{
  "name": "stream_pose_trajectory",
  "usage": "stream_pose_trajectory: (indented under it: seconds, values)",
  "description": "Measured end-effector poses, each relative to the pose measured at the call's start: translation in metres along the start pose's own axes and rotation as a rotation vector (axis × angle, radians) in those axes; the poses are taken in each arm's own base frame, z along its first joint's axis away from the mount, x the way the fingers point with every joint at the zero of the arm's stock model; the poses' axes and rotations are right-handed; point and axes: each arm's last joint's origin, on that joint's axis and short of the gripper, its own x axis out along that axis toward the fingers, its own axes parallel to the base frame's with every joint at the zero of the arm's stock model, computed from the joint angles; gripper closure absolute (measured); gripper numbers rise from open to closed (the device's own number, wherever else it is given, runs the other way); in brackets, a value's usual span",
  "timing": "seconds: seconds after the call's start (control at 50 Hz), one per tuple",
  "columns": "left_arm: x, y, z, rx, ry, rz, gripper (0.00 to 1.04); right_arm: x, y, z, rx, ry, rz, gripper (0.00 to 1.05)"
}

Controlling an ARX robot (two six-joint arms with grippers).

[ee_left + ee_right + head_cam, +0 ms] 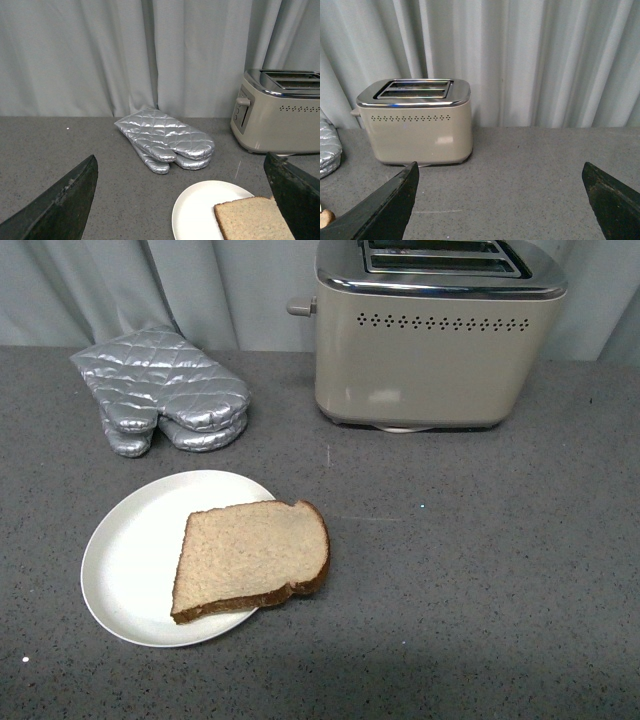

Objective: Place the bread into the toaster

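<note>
where curtains (100, 290) hang, toaster (430, 350) tops counter (480, 570).

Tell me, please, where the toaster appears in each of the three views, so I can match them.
Front view: the toaster stands at the back of the counter, right of centre.
Left wrist view: the toaster is partly cut by the frame edge, beyond the white plate.
Right wrist view: the toaster shows whole, before the curtain.
Shared landmark: the silver oven mitts, on its lever side.
</note>
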Motion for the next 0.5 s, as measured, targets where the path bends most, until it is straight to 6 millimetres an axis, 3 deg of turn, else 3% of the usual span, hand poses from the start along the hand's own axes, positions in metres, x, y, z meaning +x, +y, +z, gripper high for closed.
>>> stream_pose_trajectory:
  seconds: [0.5]
  values:
    - [0.0000,0.0000,0.0000,0.000,0.000,0.000,0.07,0.0000,0.0000,0.0000,0.000,0.000,0.000,0.10]
